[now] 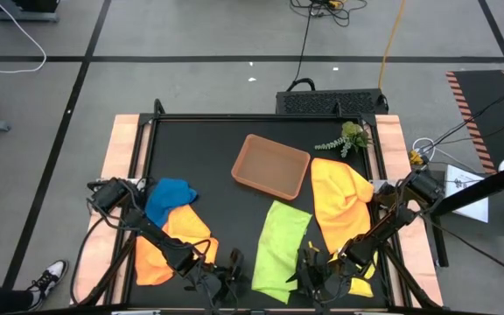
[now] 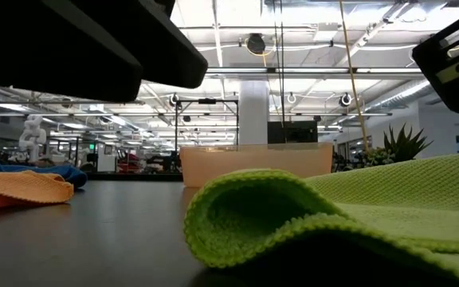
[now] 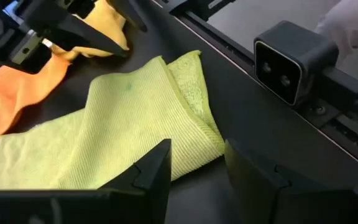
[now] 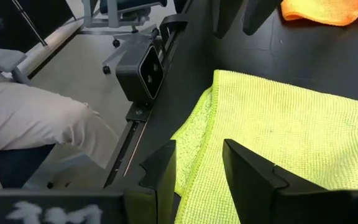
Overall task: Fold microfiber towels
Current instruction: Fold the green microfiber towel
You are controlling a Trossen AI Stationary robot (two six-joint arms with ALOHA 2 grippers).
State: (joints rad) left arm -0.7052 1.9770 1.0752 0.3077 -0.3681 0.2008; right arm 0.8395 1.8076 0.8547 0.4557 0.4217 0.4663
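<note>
Lime towel (image 1: 280, 250) edge (front table (image 1: 226, 144) rim) between open claws (image 1: 234, 273).

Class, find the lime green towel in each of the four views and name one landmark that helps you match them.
High view: lime green towel lies bottom centre, between the two grippers.
Low view: fills the right foreground.
Left wrist view: spread across the centre.
Right wrist view: right half of the picture.
Shared landmark: the orange towel, also seen at.
</note>
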